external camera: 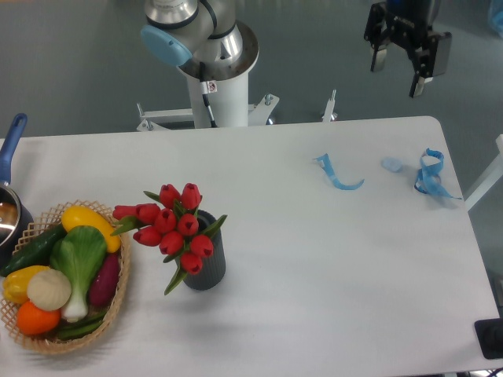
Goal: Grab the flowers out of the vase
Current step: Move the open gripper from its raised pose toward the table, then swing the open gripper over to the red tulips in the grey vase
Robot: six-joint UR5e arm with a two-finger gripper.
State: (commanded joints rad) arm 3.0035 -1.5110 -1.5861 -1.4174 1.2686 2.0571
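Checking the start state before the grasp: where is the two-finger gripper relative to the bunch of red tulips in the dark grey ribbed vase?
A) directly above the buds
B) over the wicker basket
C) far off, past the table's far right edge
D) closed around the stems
C: the two-finger gripper hangs open beyond the far edge, well away from the red tulips in the dark grey ribbed vase.

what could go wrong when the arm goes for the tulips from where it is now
1. The gripper hangs open far from the tulips, beyond the table's back edge, so a long approach may arrive misaligned.
2. The tulips lean left, out past the vase; a pull might tip it.
3. The basket sits close beside the blooms, so the jaws may clip it.
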